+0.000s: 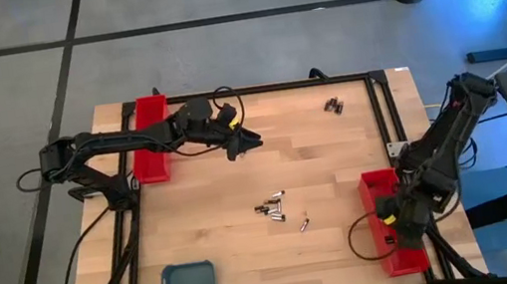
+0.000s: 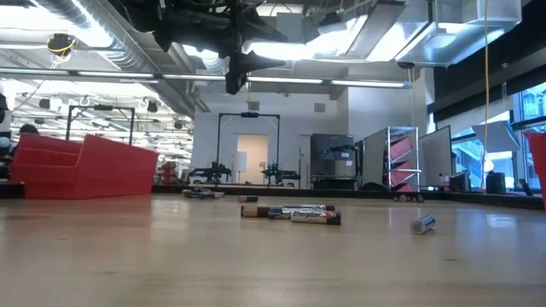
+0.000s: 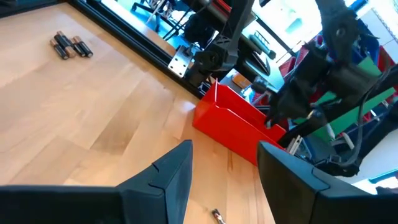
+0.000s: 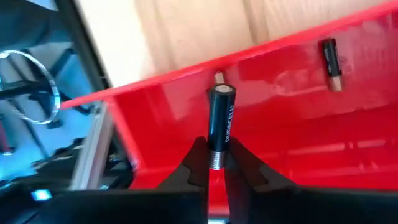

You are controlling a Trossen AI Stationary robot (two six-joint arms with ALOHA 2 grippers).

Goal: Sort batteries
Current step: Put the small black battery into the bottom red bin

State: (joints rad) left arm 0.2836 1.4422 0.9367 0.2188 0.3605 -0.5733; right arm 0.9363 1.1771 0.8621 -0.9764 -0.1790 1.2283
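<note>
A: High view, from the left: how is the left tool [image 1: 251,141]?

B: Parted, holding nothing, raised above the tabletop [image 1: 213,208] beside the left red tray [image 1: 152,162].

A: The batteries [image 1: 271,207]?

B: Small dark cells lying loose mid-tabletop; four more [image 1: 333,106] near the far edge.

A: And the right tool [image 4: 216,167]?

B: Pinched on one black battery [image 4: 220,121], over the right red tray [image 1: 404,258], where another cell [image 4: 331,65] lies.

2 red trays [image 1: 149,137] [image 1: 390,217], 1 blue tray [image 1: 188,281]. Batteries: mid-worktop cluster [image 1: 273,205] uncountable, ~4 far right [image 1: 333,106], 2 in right tray [image 4: 220,124] [image 4: 331,65].
</note>
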